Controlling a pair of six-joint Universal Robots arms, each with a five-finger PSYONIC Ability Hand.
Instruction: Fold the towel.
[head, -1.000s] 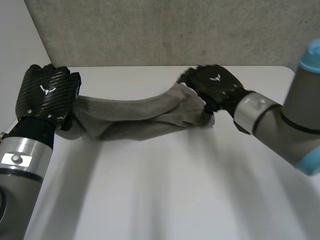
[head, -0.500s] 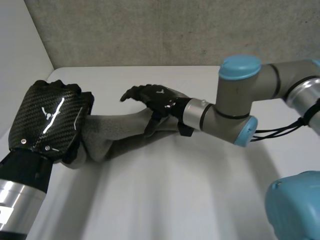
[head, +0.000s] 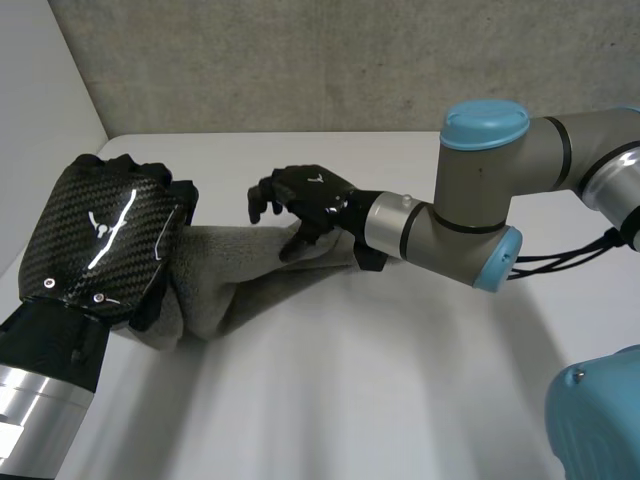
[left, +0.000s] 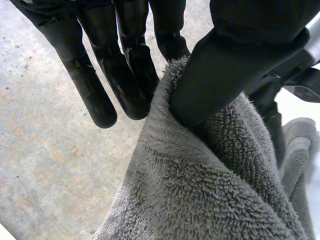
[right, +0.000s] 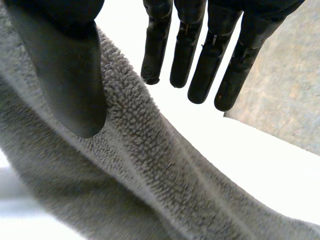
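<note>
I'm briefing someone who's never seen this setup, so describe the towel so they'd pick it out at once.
Start at the white table and find the two black hands above its far side. The towel is the grey cloth bunched into a thick band that runs from the left hand to the right hand. Its fluffy pile sets it apart from the smooth table and the hard, shiny hands.

I see the white table (head: 400, 400) running under the right hand (head: 310, 195) and on past its fingertips. A speckled grey wall (head: 300, 60) stands beyond the left hand (head: 100, 240), with 1 pale side panel (head: 30, 120) beside that hand
</note>
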